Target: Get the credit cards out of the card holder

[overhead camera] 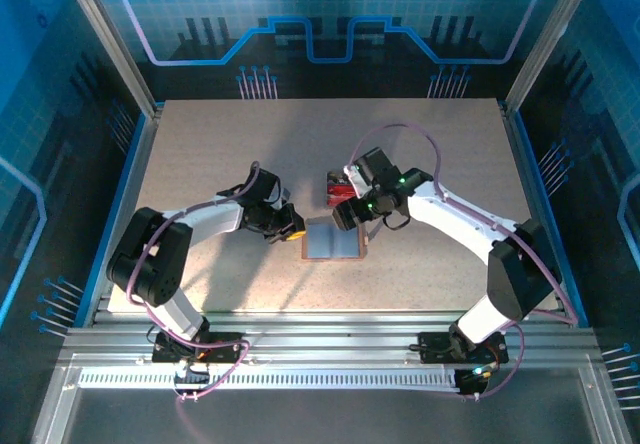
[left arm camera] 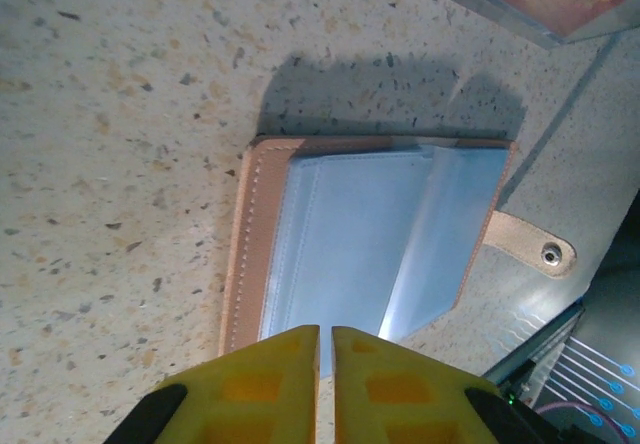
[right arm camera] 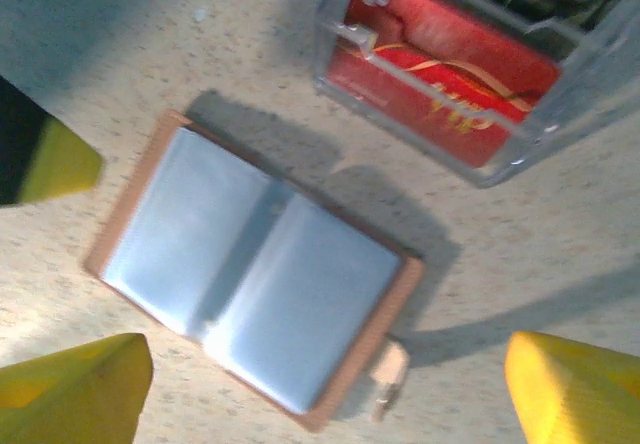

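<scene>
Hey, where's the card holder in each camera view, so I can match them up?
Top external: card holder lies open just below frame centre.
Left wrist: holder open at centre, tab pointing right.
Right wrist: holder open, tilted, lower centre.
Shared landmark: clear tray with red cards beside the holder, at upper right in both wrist views.
</scene>
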Controlling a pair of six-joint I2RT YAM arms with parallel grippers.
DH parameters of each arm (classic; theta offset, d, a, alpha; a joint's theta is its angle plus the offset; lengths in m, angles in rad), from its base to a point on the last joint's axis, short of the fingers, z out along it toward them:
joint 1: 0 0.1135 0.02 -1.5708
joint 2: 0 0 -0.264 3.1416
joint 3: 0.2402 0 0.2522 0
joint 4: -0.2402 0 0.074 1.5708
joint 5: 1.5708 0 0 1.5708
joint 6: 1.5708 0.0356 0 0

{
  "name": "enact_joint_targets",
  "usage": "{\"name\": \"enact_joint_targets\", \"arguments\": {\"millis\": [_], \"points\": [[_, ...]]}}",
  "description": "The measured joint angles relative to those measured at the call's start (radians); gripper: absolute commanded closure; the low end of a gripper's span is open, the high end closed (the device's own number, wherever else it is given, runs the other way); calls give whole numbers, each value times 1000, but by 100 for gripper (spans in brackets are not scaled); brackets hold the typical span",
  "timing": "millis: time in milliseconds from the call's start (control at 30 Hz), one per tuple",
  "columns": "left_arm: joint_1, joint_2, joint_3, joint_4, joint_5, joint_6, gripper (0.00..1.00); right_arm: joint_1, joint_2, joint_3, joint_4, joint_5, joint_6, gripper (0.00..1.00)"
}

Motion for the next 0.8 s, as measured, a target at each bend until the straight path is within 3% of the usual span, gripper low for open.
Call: {"name": "enact_joint_targets", "arguments": {"millis": [400, 800], "points": [[0, 50, -14, 17, 30, 0, 95, 6, 68, -123, 272, -319, 425, 29], [0, 89, -27, 23, 31, 12, 96, 14, 197, -119, 383, -438, 520, 36]]}}
